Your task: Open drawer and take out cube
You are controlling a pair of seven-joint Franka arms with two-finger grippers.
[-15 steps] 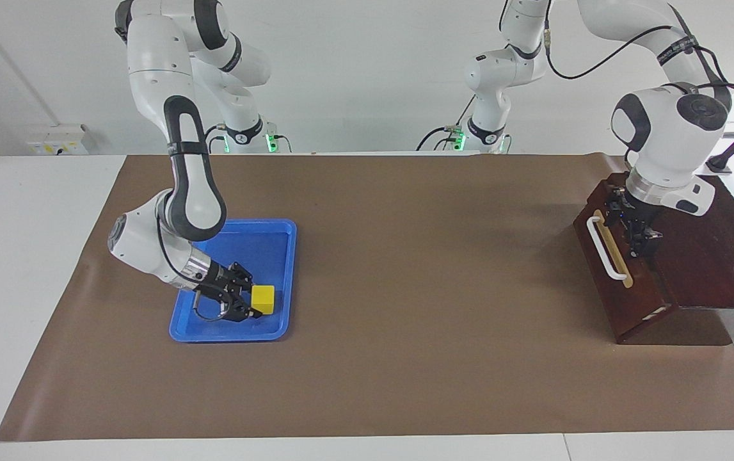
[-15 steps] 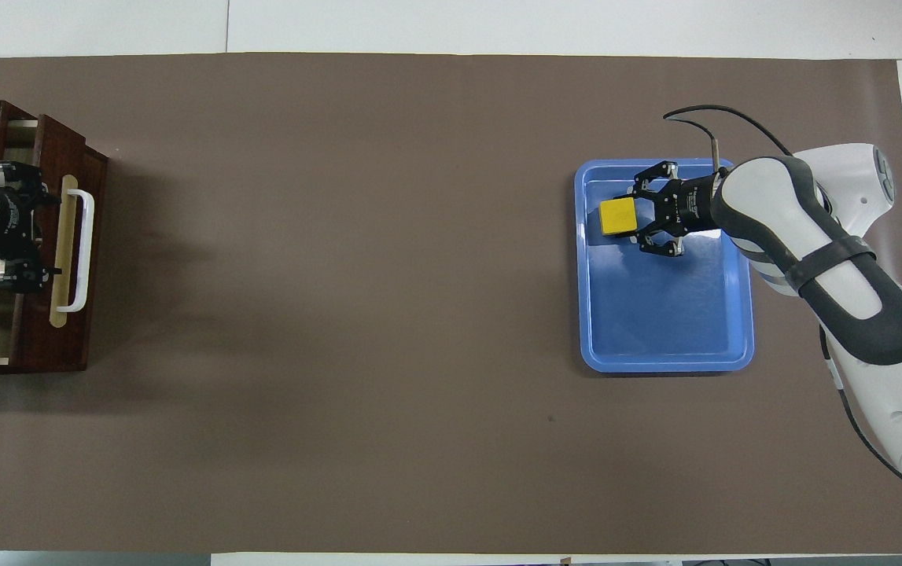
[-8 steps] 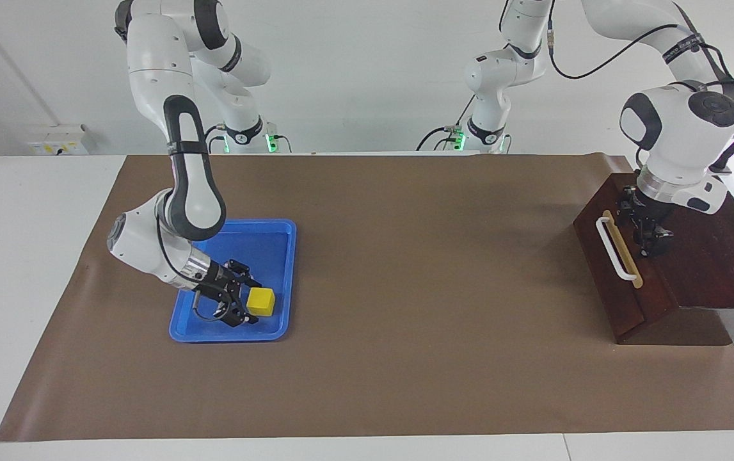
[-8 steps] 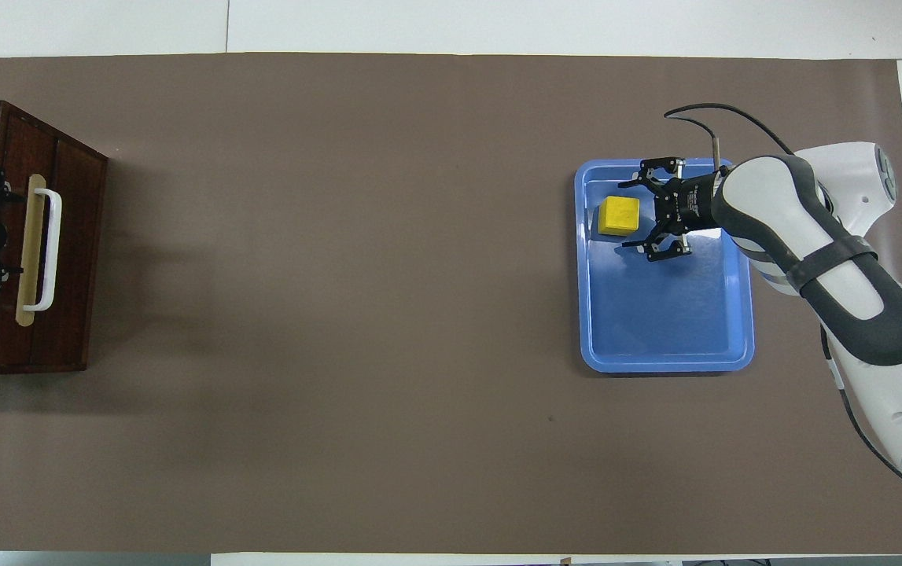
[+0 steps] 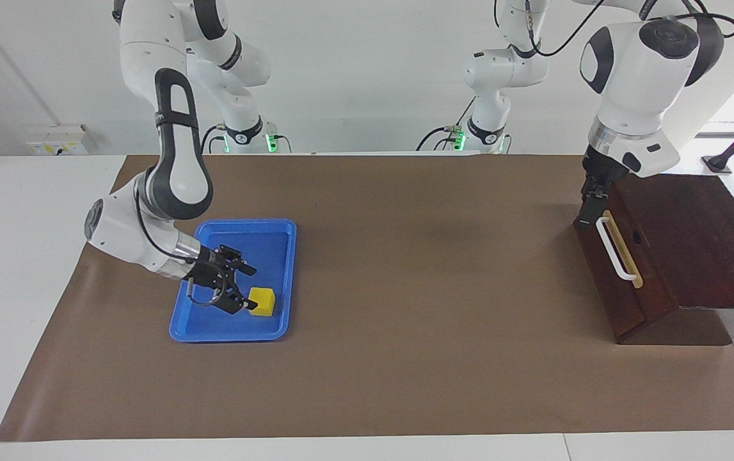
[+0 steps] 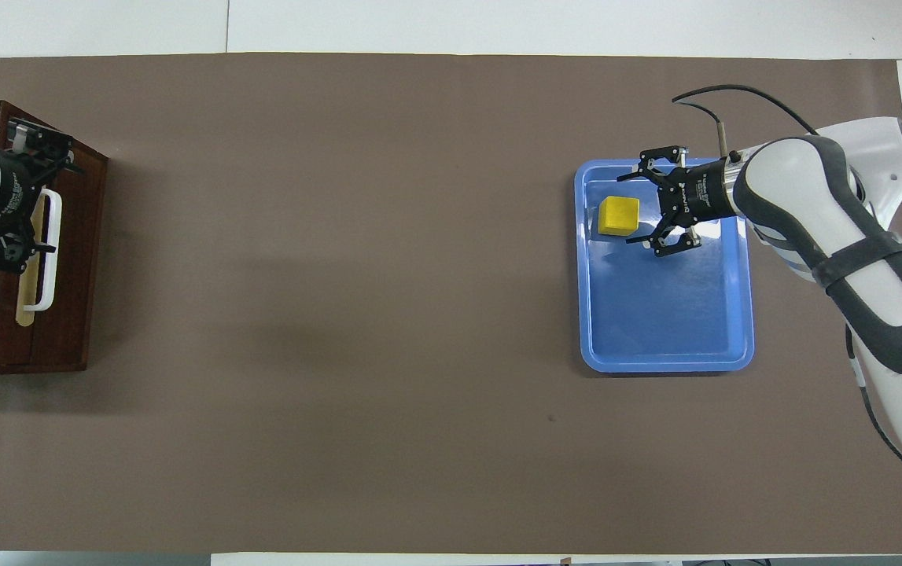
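**Cube released in the tray, drawer shut**

We count one yellow cube (image 5: 263, 301), one blue tray (image 5: 285, 282), one dark wooden box (image 5: 693, 243) with a single drawer (image 5: 619, 282) and its white bar handle (image 5: 616, 250), one brown mat (image 5: 405, 256), and two arms.

Compared with a second ago, the right gripper (image 5: 246, 288) has let go of the cube and drawn back from it: then its fingers clamped the cube, now they stand spread apart with the cube lying just in front of the fingertips, free of them, on the tray floor. The cube sits in the part of the tray farthest from the robots. The drawer, which stood pulled out a second ago, is now flush with the box front. The left gripper (image 5: 587, 208) has risen from the drawer and now hangs over the box's front edge, above the handle's end farther from the robots.

The right arm bends down steeply from its elbow, wrist low and slanted, fingers pointing at the cube. The left arm hangs nearly upright, wrist high, its fingers open and pointing down, holding nothing.
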